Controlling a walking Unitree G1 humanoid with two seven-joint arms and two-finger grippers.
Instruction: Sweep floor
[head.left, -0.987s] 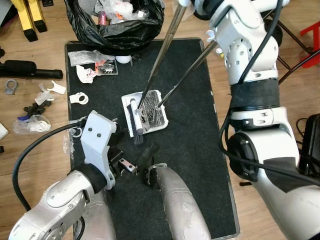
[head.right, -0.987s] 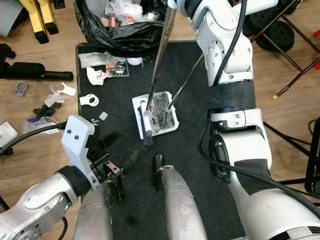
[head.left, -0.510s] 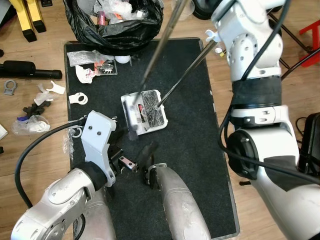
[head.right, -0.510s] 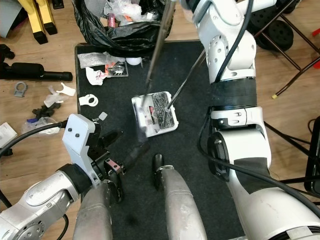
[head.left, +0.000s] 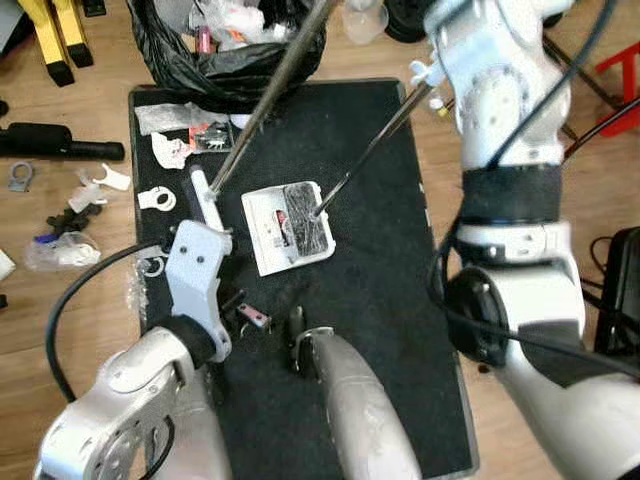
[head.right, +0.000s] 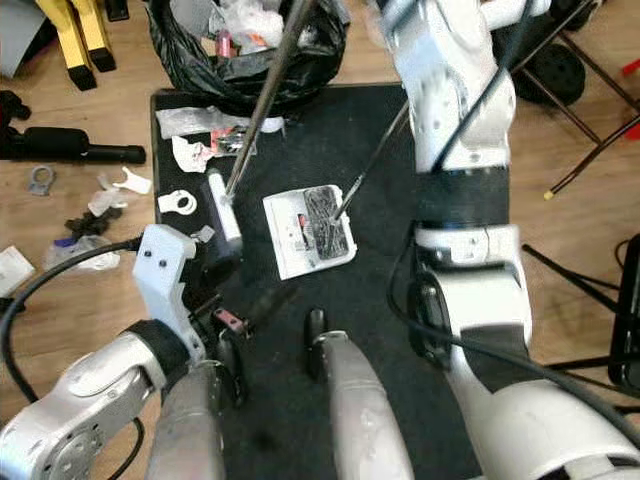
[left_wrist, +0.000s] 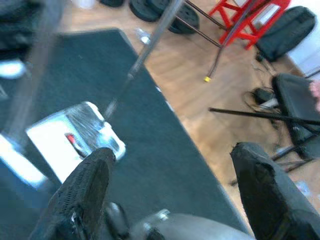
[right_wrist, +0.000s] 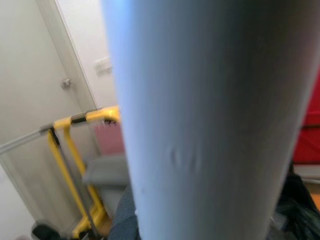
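A white dustpan (head.left: 288, 226) with dark debris in it lies on the black mat (head.left: 385, 290); its thin handle (head.left: 375, 145) slants up to my right arm (head.left: 500, 100). The broom's white head (head.left: 204, 197) hangs over the mat's left side, just above my left arm. Its silver handle (head.left: 265, 95) rises to the top edge, where my right gripper is shut on it; the handle (right_wrist: 200, 125) looms close in the right wrist view. My left gripper (head.right: 243, 292) is high over the mat, open and empty, with the dustpan (left_wrist: 75, 140) ahead of it. White scraps (head.left: 170, 150) lie near the mat's far left corner.
A black trash bag (head.left: 230, 55) full of rubbish stands beyond the mat. Wrappers (head.left: 60, 246), small black parts (head.left: 75, 210) and a black tube (head.left: 60, 143) lie on the wood floor to the left. Yellow stand legs (head.left: 55, 40) are far left, a red stool (head.left: 625, 65) far right.
The broom head has swung left off the dustpan to the mat's left side, beside my left arm. The dustpan and the left gripper have stayed put.
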